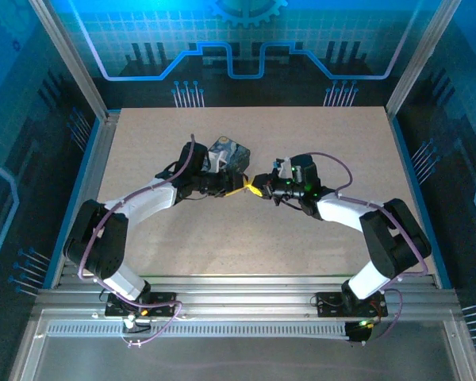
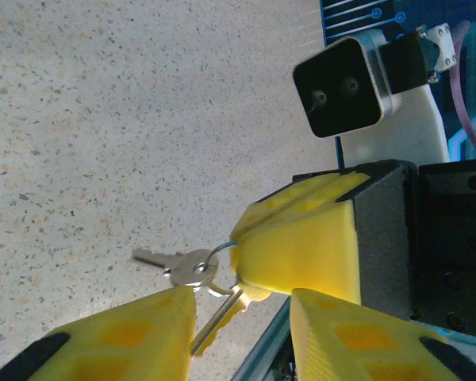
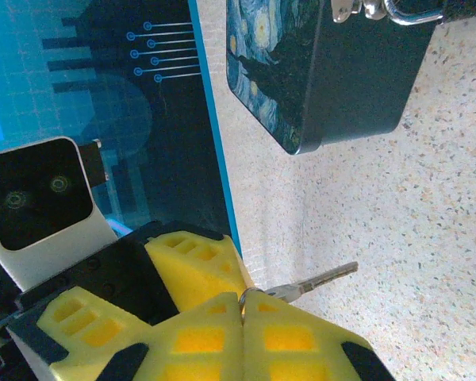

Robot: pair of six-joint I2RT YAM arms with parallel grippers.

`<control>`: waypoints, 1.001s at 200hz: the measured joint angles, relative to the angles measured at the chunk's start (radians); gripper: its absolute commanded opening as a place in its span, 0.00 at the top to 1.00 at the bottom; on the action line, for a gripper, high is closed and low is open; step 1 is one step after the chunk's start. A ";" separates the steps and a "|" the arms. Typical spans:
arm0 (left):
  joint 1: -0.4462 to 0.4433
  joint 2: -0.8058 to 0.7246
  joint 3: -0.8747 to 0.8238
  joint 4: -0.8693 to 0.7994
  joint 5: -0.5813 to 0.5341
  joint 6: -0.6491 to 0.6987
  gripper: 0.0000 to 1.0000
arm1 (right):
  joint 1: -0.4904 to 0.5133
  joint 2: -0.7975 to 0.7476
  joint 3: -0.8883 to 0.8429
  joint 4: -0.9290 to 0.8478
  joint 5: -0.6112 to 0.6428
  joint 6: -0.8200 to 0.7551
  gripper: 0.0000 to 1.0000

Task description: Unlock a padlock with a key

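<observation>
**Key swings loose on its ring: take the flat head, not the blade**

L gripper (image 2: 243, 317): the yellow block-shaped jaws stand partly apart w/ nothing pinched btwn them. The thin silvery metal key (image 2: 180, 266) lies just off your L fingertip, blade pointing away. A second silvery key (image 2: 216, 319) dangles into the gap. Both hang from a thin wire ring (image 2: 224, 251).

R gripper (image 3: 243, 305): clamped tight on the key by that ring, nose to nose w/ the L. The keys look clear of the speckled beige tabletop (image 2: 103, 119).

Handling, my read: the key is light, stiff and slick, and it's free to swing on the ring, so it'll twist if you nip an edge. Take it across the two flat faces of the head and leave the whole blade free for the keyhole. Watch the second key doesn't get caught in the same pinch.

Small padlock (image 3: 412, 17): you see its thin metal shackle loop at the hasp of the dark blue swirl-painted rectangular box (image 3: 317, 71). The box sits on the table just behind the L gripper. The lock body is cut off by the frame edge, so can't tell keyhole direction. Expect it to be light and to pivot on the hasp; brace the body before pushing the key in.
</observation>
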 measured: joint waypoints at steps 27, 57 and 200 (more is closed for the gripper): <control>0.008 0.008 -0.013 0.005 0.000 -0.010 0.84 | 0.006 0.014 0.008 0.009 0.000 0.003 1.00; 0.014 0.008 -0.014 0.006 0.014 -0.012 0.89 | 0.006 0.015 0.008 0.005 0.006 0.003 1.00; 0.039 0.040 0.010 -0.054 0.116 0.142 1.00 | -0.035 -0.111 0.047 -0.310 0.051 -0.388 0.49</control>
